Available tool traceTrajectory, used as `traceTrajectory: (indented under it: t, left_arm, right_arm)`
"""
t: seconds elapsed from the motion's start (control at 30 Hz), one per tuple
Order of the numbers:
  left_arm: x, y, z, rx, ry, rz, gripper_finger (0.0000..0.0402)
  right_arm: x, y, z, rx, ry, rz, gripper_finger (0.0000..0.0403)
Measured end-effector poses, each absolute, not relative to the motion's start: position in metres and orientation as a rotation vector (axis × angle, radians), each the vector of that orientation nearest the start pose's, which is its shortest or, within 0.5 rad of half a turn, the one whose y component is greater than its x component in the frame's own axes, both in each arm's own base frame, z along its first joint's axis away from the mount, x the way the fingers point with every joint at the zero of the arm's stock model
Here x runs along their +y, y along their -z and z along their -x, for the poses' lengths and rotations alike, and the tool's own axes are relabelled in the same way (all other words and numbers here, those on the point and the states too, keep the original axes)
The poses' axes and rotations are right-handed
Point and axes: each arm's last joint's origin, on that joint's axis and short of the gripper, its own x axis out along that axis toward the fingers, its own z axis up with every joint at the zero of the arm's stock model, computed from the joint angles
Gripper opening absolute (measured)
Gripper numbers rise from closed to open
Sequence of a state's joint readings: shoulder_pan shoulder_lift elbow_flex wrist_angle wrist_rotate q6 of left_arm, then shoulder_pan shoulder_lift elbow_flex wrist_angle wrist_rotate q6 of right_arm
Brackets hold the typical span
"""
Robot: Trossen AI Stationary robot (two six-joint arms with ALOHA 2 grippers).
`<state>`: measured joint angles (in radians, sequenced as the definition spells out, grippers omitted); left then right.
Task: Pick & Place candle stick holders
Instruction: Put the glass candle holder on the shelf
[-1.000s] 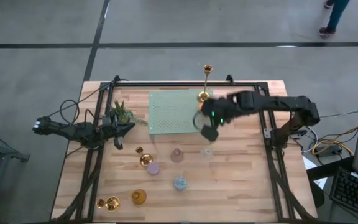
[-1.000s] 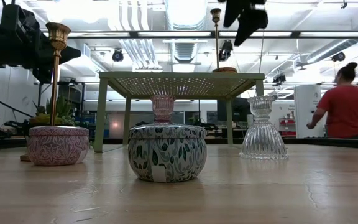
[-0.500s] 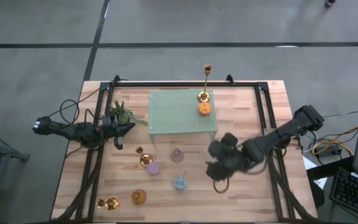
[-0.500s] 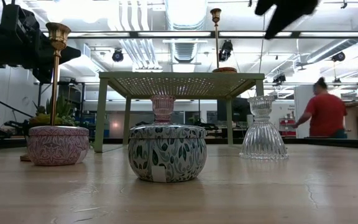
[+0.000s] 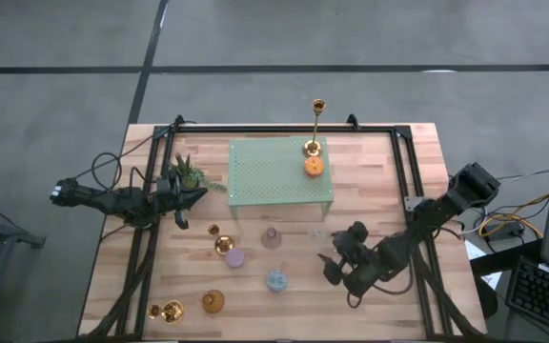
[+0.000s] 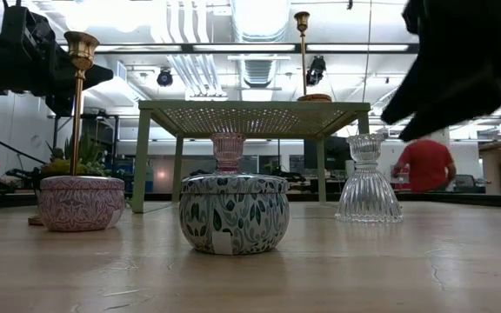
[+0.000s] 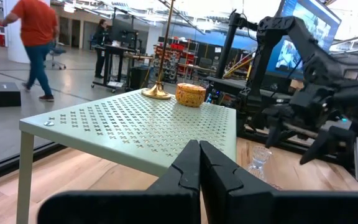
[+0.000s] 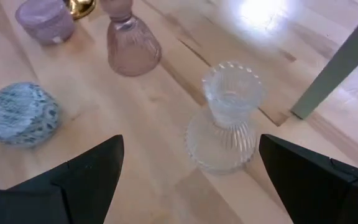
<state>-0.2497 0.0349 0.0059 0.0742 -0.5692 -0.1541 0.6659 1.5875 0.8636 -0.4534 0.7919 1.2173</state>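
My right gripper (image 5: pixel 333 267) is wide open and empty, low over the table's near right. Its fingers (image 8: pixel 92 168) stand on either side of the view toward the clear ribbed glass holder (image 8: pixel 225 118), just short of it and apart. The holder stands upright on its round foot (image 5: pixel 317 232). A tall gold candlestick (image 5: pixel 315 129) and an orange holder (image 5: pixel 314 166) stand on the pale green perforated stand (image 5: pixel 274 171). My left gripper (image 5: pixel 181 204) is shut and empty at the table's left, by the potted plant (image 5: pixel 187 174).
On the near half of the table stand a pink glass holder (image 5: pixel 271 237), a purple one (image 5: pixel 234 257), a patterned blue one (image 5: pixel 275 280), an amber one (image 5: pixel 213 302) and two gold candlesticks (image 5: pixel 222 244) (image 5: pixel 167 310). A person walks in the room beyond (image 6: pixel 424 165).
My right gripper has swung away from the green stand's right end toward the table's near edge and come down beside the clear holder. The orange holder now shows standing on the stand.
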Motion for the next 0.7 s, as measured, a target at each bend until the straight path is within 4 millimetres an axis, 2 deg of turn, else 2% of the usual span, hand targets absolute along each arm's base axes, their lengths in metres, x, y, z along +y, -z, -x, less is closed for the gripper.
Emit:
traceTrajectory:
  t: [0.13,0.27,0.7]
  left_arm:
    - [-0.008,-0.17,-0.096,-0.066,-0.316,0.171,0.0003]
    - [-0.008,-0.17,-0.096,-0.066,-0.316,0.171,0.0003]
    - [-0.008,-0.17,-0.096,-0.066,-0.316,0.171,0.0003]
  right_arm:
    - [0.149,-0.151,-0.225,0.607,0.606,-0.327,0.0368]
    - [0.143,-0.142,-0.221,0.537,0.65,-0.293,0.0368]
    - [0.136,-0.127,-0.238,0.498,0.645,-0.25,0.0368]
